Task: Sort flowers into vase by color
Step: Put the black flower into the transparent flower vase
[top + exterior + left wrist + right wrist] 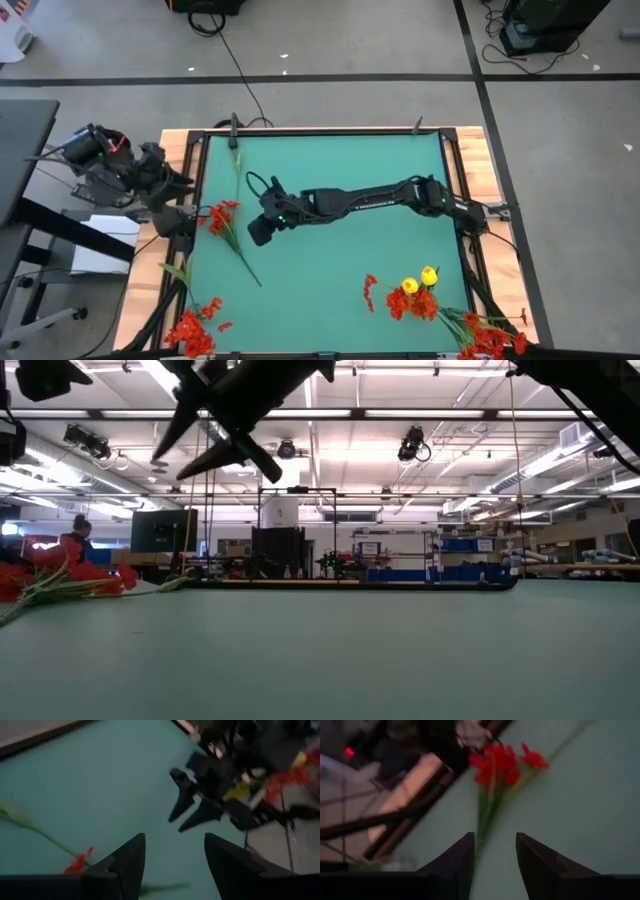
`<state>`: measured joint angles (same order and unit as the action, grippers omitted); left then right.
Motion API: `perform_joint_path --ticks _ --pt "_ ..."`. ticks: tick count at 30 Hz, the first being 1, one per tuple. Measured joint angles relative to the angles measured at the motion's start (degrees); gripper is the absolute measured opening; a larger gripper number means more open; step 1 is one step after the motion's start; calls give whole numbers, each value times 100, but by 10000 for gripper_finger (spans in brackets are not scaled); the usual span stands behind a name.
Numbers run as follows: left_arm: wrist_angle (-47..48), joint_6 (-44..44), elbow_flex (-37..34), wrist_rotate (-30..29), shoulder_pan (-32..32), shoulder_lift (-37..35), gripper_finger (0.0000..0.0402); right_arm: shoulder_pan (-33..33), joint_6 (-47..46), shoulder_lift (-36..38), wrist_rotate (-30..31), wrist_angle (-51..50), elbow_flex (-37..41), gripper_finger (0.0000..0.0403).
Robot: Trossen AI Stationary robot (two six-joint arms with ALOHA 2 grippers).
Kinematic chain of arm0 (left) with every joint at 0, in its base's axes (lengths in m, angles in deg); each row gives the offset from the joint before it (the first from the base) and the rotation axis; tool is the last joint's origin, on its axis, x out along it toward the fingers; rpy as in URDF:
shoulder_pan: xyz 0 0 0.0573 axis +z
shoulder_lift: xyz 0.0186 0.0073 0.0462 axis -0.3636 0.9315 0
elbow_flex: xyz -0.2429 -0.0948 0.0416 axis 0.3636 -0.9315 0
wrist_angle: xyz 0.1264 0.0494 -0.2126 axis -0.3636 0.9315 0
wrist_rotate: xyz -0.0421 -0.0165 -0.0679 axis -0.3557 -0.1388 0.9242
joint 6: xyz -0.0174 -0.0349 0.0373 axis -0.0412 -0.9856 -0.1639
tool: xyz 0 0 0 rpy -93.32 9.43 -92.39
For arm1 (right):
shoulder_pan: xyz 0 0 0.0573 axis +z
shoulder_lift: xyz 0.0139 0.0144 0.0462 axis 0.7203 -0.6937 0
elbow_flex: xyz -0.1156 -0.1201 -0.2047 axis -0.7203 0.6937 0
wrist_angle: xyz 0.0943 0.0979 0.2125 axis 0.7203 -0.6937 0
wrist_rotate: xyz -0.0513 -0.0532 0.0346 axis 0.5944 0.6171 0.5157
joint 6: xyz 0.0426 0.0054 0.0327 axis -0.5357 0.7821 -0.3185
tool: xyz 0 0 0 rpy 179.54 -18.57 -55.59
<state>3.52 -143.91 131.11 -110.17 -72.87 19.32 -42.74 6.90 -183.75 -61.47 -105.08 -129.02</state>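
Two dark arms work over a green desk (330, 270) framed in wood. The right arm reaches from the right edge across the middle, its right pincer (258, 232) released and held above the mat, fingers spread and empty; the low view shows it raised clear of the surface (215, 445). Just left of it lies a red flower stem (228, 228) flat on the desk, bloom toward the left edge, stalk running toward the near side; the right wrist view shows these blooms (502, 762) beyond the fingertips. The left arm moves at the left edge, its left pincer (175, 862) released and empty. A red cluster (195, 328) lies at the near left corner. Yellow flowers (418, 281) sit among red blooms (412, 303) near the near right corner.
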Motion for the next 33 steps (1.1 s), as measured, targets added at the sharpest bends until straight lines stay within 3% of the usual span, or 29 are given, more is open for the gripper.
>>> perform_joint_path --ticks 4,11,17,20,26,33 --pt "18 -426 -409 -319 0 61 208 -90 192 259 -126 -824 -104 151" --pt "-30 -2192 -1359 -469 0 98 208 -111 1498 1321 400 -1939 -120 151" --pt "-1076 -2718 -2200 -438 199 330 208 -471 2350 2225 85 -2468 -125 151" --pt "-2125 -2411 -2395 -323 539 663 207 -654 2639 2604 -71 -2595 -125 151" --pt "-4056 -894 -2409 385 1529 1647 207 -893 3419 3093 -618 -2529 -125 151" --pt "-4106 -302 -2411 1092 2888 2133 207 -871 3590 3242 -831 -2786 -125 151"
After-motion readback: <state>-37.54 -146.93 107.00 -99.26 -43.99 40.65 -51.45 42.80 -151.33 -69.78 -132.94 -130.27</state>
